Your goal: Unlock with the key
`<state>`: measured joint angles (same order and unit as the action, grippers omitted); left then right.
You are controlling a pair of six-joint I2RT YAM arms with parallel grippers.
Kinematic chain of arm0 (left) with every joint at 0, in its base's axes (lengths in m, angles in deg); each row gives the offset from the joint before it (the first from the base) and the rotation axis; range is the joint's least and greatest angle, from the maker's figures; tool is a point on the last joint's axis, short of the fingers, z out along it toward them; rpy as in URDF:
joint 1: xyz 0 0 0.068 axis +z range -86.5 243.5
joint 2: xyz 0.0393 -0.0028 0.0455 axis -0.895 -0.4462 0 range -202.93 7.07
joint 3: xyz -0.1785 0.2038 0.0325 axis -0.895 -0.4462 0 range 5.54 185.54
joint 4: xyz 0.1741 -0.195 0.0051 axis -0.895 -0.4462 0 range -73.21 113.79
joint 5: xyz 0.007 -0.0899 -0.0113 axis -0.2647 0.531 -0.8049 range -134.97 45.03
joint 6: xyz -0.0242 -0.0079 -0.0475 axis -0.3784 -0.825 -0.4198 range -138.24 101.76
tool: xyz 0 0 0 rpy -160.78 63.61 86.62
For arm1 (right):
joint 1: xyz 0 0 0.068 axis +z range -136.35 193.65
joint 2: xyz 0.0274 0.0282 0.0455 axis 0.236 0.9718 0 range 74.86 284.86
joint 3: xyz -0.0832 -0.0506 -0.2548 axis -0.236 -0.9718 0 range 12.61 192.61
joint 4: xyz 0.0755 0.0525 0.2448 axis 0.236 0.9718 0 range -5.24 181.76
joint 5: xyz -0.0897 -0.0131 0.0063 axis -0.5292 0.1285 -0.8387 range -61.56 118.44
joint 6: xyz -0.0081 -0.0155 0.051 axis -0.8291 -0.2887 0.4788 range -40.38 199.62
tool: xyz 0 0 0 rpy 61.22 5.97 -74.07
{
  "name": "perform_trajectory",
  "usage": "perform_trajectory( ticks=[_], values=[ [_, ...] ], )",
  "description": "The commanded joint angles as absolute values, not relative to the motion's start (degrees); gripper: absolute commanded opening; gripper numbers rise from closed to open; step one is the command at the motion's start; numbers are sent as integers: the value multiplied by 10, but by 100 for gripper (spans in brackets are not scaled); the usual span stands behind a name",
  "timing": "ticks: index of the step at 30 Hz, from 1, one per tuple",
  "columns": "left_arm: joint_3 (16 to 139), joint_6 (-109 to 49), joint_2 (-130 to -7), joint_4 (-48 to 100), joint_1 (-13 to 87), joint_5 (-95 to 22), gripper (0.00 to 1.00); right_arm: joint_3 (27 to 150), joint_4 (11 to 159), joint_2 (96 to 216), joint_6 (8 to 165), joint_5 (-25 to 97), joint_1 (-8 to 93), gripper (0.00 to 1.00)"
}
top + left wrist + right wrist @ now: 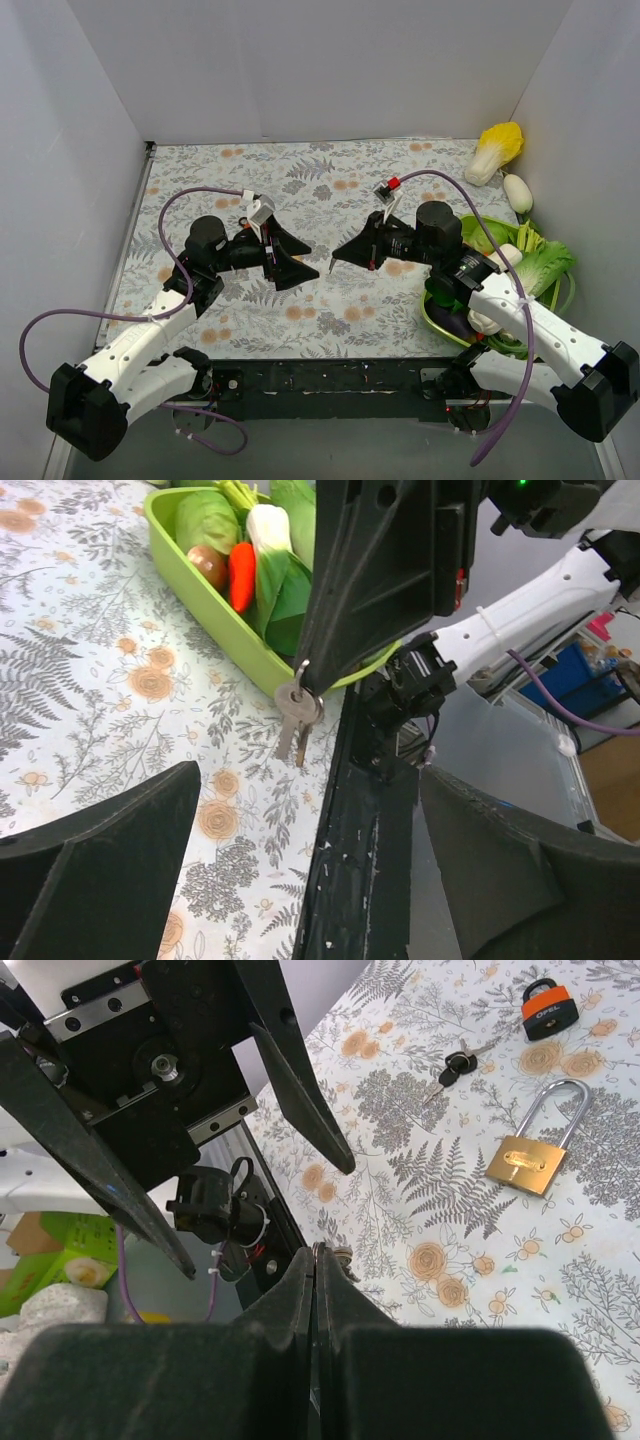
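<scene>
From above, the left claw [313, 265] is seen spread; what the right claw [334, 259] pinches is hard to make out. From the left wrist, two silver keys [296, 710] are seen pinched by the right claw, centre frame. From the right wrist, one brass padlock [530, 1155] and one orange-and-black padlock [548, 1008] are seen upper right on the table [450, 1260].

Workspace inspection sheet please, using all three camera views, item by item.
Surface: floral cloth, flat.
Job's things: brass padlock lying flat, shackle looks closed; orange padlock; black-headed keys lying loose; silver keys hanging from the right gripper.
Clutter: green tray of vegetables; cabbage and white radish by the right wall.
Grippers: left gripper open, empty; right gripper shut on the silver keys.
Cables: purple cables looping off both arms.
Surroundings: white walls on three sides.
</scene>
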<state>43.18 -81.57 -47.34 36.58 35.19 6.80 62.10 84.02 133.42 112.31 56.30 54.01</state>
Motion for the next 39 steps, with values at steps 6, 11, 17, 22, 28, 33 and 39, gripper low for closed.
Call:
perform_trajectory(
  ticks=[6,11,17,22,28,33,39],
  values=[
    [427,-791,-481,358,338,21,72,612,727,1358,1179,617,542,1],
    [430,-789,-497,359,335,35,62,614,714,1350,1192,641,541,1],
    [432,-799,-515,368,327,51,54,604,703,1340,1207,654,541,1],
    [422,-807,-500,391,316,70,48,590,699,1338,1212,657,541,1],
    [409,-821,-488,423,309,101,31,587,708,1335,1213,659,541,1],
    [410,-824,-495,429,303,107,29,589,707,1337,1213,663,541,1],
    [408,-832,-505,442,298,116,24,586,701,1340,1212,675,541,1]
  ],
)
